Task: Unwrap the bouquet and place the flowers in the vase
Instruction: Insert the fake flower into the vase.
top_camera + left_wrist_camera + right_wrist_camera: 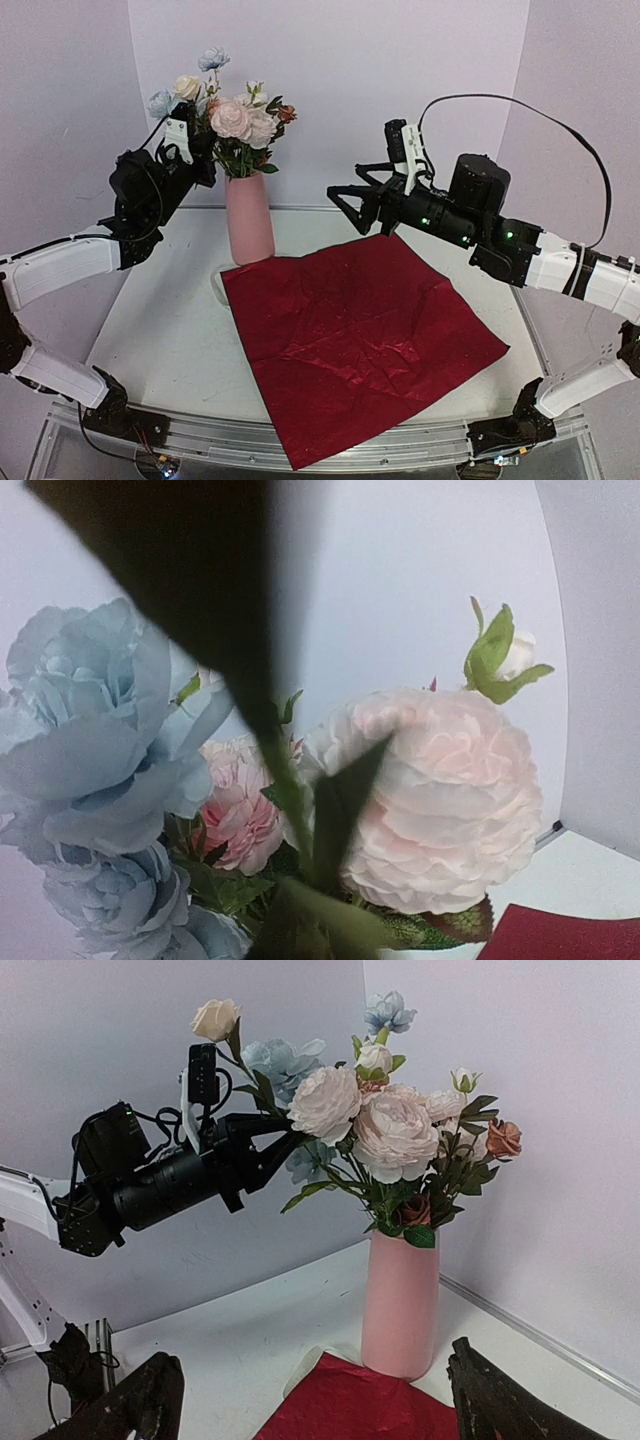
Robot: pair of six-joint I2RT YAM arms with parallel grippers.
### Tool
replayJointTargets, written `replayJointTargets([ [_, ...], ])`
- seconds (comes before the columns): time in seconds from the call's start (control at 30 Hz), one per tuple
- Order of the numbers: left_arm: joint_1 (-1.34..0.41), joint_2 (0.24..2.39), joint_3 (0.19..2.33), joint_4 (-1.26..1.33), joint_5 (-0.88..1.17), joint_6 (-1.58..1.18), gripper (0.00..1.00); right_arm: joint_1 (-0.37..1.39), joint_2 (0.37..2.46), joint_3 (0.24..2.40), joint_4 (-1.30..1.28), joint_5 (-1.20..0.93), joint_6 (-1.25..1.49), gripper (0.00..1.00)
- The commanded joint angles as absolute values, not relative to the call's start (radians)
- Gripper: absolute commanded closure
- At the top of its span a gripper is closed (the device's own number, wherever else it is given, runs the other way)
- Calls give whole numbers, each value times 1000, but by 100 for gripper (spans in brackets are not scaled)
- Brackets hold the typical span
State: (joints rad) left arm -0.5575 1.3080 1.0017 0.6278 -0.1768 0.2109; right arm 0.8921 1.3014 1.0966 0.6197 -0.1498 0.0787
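Flowers sit in the vase, stems down, long axis upright, blooms fanned out above the rim. The vase stands upright on the table. Looks like the placing is nearly done.

Left gripper is at bloom height, above the rim and on the vase's left. It reaches in roughly level, so it crosses the upright stems. Fingers are pressed together, and they look pinched on a thin stem under the cream rose. You can't tell from here how firm that hold is.

Wrapping paper lies flat and spread in front of the vase, its far corner just beside the vase foot.

Right gripper is well apart on the vase's right, at about rim height. It is spread wide, holds nothing, and points at the vase.

The left arm is the nearer one, so the next move is yours on that side: likely carry the held cream rose further right, into the vase. Watch for snagging: a pull on the other stems could lift them or tip the vase.

- **Left wrist:** only close blooms and a dark blurred leaf on a green stem. No vase.
- **Right wrist:** the full side view, with vase, blooms and the left gripper nosed in.
- **Top:** only this view shows the whole paper and both arms.
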Motion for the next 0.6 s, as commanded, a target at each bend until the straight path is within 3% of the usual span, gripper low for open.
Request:
replayJointTargets([
  [0.0,-561,1285,1051,651,-168,226,100,896,1295,1103,666,-165,83,7],
  [0.57,-560,1447,1112,663,-188,230,100,896,1292,1103,661,-151,68,7],
])
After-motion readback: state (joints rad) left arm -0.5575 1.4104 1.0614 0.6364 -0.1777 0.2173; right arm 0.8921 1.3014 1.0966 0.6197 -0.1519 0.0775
